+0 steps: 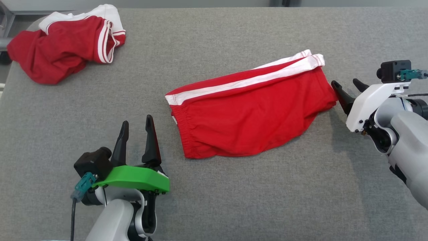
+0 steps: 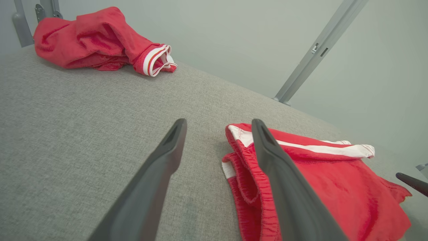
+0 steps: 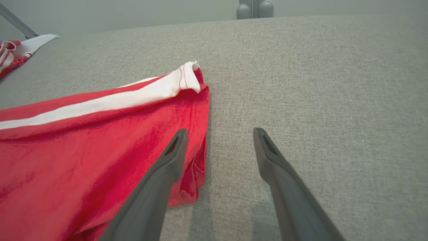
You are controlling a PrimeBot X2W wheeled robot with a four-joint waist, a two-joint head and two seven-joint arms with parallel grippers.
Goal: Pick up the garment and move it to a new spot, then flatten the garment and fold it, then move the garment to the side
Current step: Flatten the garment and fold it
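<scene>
On the bench (image 1: pixel 234 201) | red shorts (image 1: pixel 250 113) lie folded flat | left claw (image 1: pixel 137 120) just beside their waistband end, right claw (image 1: pixel 346 83) at hem end, both spread wide, empty | judged: flanking them for the sideways move.

We can read no text, label, brand, number or sign anywhere in these views, not on cloth nor on hardware.

The garment (image 1: pixel 250 113), red shorts with a white side stripe, lies folded and fairly flat near the middle of the grey bench (image 1: pixel 234 201). Its length runs from 8 o'clock to 2 o'clock, with the gathered waistband at the 8 o'clock end and the stripe along the 11 o'clock edge
</scene>
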